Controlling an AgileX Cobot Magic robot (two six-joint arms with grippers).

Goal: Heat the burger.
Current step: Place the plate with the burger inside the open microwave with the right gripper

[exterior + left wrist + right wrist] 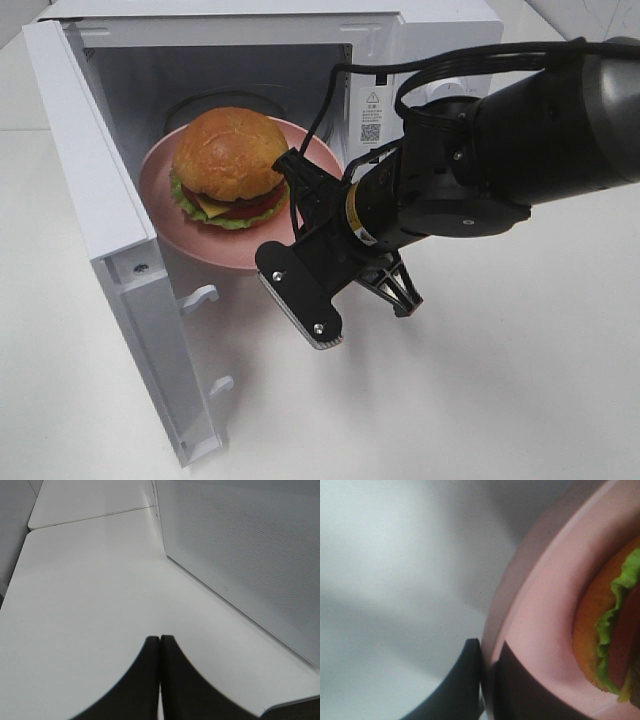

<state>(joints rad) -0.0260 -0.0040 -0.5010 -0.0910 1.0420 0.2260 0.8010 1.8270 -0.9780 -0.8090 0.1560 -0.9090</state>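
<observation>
The burger, with a golden bun, lettuce, cheese and tomato, sits on a pink plate. The plate is held at the open front of the white microwave, its far part inside the cavity and its near rim sticking out. My right gripper is shut on the plate's near right rim. In the right wrist view its fingers pinch the pink rim, with the burger beside them. My left gripper is shut and empty over the white table, outside the exterior view.
The microwave door stands swung open on the left, with its two latch hooks pointing right. The door's perforated outer face stands close to the left gripper. White tabletop lies in front.
</observation>
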